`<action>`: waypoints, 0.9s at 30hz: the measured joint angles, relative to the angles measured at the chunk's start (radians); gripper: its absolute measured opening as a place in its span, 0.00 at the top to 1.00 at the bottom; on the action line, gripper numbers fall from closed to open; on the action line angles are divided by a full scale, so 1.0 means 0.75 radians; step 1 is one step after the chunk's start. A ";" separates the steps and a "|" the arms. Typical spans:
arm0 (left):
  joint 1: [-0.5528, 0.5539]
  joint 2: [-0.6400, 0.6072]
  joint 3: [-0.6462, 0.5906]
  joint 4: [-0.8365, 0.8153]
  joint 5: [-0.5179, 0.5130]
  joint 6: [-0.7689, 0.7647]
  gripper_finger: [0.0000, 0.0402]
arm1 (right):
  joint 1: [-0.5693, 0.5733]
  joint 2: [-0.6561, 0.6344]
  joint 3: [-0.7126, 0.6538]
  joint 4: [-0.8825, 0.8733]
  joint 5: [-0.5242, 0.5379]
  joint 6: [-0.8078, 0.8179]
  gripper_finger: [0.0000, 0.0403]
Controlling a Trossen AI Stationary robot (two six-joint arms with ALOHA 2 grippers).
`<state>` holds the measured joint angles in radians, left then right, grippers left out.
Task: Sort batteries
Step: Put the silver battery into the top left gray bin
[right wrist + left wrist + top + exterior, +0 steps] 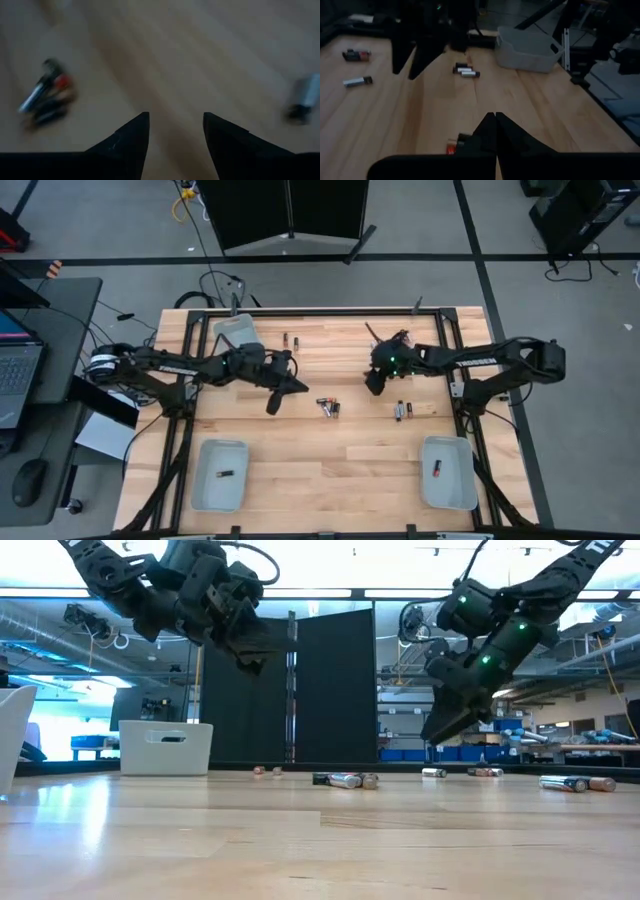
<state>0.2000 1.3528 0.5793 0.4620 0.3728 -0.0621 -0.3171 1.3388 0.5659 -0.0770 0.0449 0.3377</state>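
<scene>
Batteries [328,407] are scattered loose across the middle of the bench [330,470], with single cells laid in two pale trays [220,474] at its near corners. Right hand [175,127] is held above the bench, fingers parted and empty. Left hand [495,120] is pressed closed, nothing gripped.
</scene>
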 joint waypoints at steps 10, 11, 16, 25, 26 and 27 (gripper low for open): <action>-0.085 0.002 0.000 -0.011 -0.187 -0.029 0.99 | 0.274 -0.005 0.128 -0.616 -0.062 -0.001 0.47; -0.087 0.003 0.000 -0.013 -0.190 -0.026 0.99 | 0.304 -0.005 0.146 -0.683 -0.063 -0.006 0.46; -0.087 0.003 0.000 -0.015 -0.192 -0.027 0.99 | 0.440 -0.005 0.200 -0.952 -0.066 -0.024 0.37; -0.087 0.003 0.000 -0.016 -0.193 -0.027 0.99 | 0.557 0.016 0.201 -0.993 -0.098 -0.133 0.16; -0.087 0.003 0.000 -0.016 -0.193 -0.027 0.99 | 0.562 0.026 0.201 -0.994 -0.097 -0.150 0.14; -0.087 0.003 0.000 -0.017 -0.193 -0.027 0.99 | 0.566 0.039 0.201 -0.994 -0.089 -0.170 0.13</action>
<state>0.1349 1.3548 0.5793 0.4491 0.2283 -0.0826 0.1076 1.3681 0.7170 -0.8224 -0.0216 0.2104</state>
